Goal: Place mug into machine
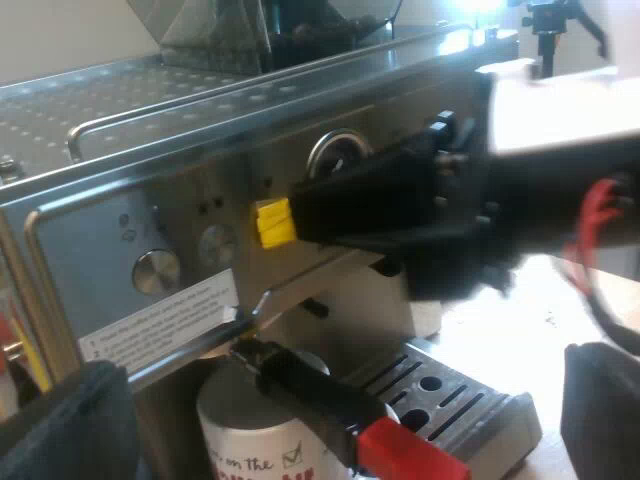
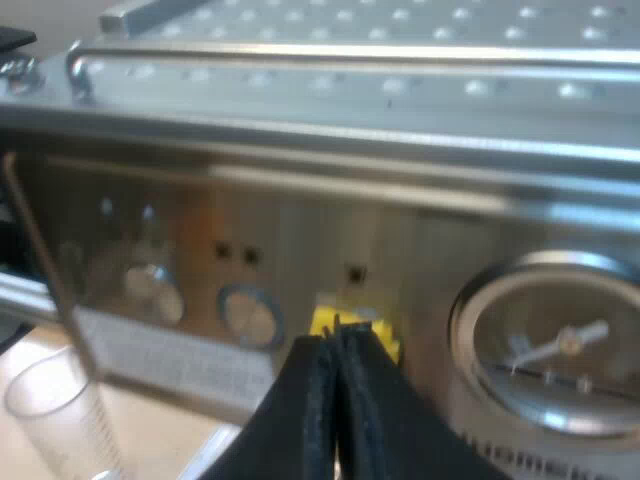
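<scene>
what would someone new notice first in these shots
The bright yellow button on the front of the espresso machine stands out, with the right claw shut and its tips at it. Next comes the white mug with writing, standing under the holder whose red-ended handle juts from the machine's front.

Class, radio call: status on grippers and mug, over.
Left gripper jaws open, before the machine. Right gripper jaws shut at yellow button. Mug under holder, handle jutting over it.
</scene>
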Motion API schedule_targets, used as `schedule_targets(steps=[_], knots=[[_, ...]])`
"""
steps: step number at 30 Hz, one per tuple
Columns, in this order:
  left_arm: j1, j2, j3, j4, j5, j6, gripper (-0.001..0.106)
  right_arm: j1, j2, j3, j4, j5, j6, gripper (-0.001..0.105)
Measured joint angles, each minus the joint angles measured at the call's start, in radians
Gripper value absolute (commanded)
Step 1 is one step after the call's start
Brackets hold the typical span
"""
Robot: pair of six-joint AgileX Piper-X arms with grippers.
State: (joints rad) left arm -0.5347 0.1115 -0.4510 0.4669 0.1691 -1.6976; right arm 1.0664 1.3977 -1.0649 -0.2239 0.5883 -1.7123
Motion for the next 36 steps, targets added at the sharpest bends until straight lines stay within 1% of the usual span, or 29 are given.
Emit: schedule_targets(steps=[11, 24, 25, 26, 28, 29, 30, 31, 32, 34, 35, 36], knots=[[0.000, 0.000, 0.000, 0.000, 0.002, 0.000, 0.087, -0.057, 0.016, -0.010, -0.004, -0.029, 0.000, 0.000], [0.000, 0.000, 0.000, 0.000, 0.002, 0.000, 0.087, -0.073, 0.005, -0.010, 0.027, -0.053, -0.001, 0.000], [0.000, 0.000, 0.000, 0.000, 0.002, 0.000, 0.087, -0.069, -0.001, -0.012, 0.040, -0.053, -0.002, 0.004], [0.000, 0.000, 0.000, 0.000, 0.002, 0.000, 0.087, -0.055, -0.013, -0.012, 0.073, -0.037, -0.002, 0.012], [0.000, 0.000, 0.000, -0.003, 0.002, 0.000, 0.087, -0.046, -0.025, -0.012, 0.121, -0.021, -0.002, 0.024], [0.000, 0.000, 0.000, -0.003, 0.002, 0.000, 0.087, -0.035, -0.039, -0.012, 0.165, -0.021, -0.002, 0.024], [0.000, 0.000, 0.000, -0.003, 0.002, 0.000, 0.087, -0.029, -0.046, -0.012, 0.178, -0.021, -0.002, 0.026], [0.000, 0.000, 0.000, -0.004, 0.002, 0.000, 0.087, -0.021, -0.054, -0.012, 0.204, -0.028, -0.002, 0.036], [0.000, 0.000, 0.000, -0.004, 0.002, 0.000, 0.087, -0.014, -0.061, -0.012, 0.214, -0.035, -0.002, 0.051], [0.000, 0.000, 0.000, -0.004, 0.002, 0.000, 0.087, 0.005, -0.072, -0.012, 0.243, -0.051, -0.002, 0.070], [0.000, 0.000, -0.002, -0.004, 0.002, 0.000, 0.087, 0.037, -0.094, -0.012, 0.290, -0.054, -0.002, 0.086], [0.000, 0.000, -0.004, -0.004, 0.002, 0.000, 0.087, 0.048, -0.108, -0.012, 0.311, -0.054, -0.002, 0.090]])
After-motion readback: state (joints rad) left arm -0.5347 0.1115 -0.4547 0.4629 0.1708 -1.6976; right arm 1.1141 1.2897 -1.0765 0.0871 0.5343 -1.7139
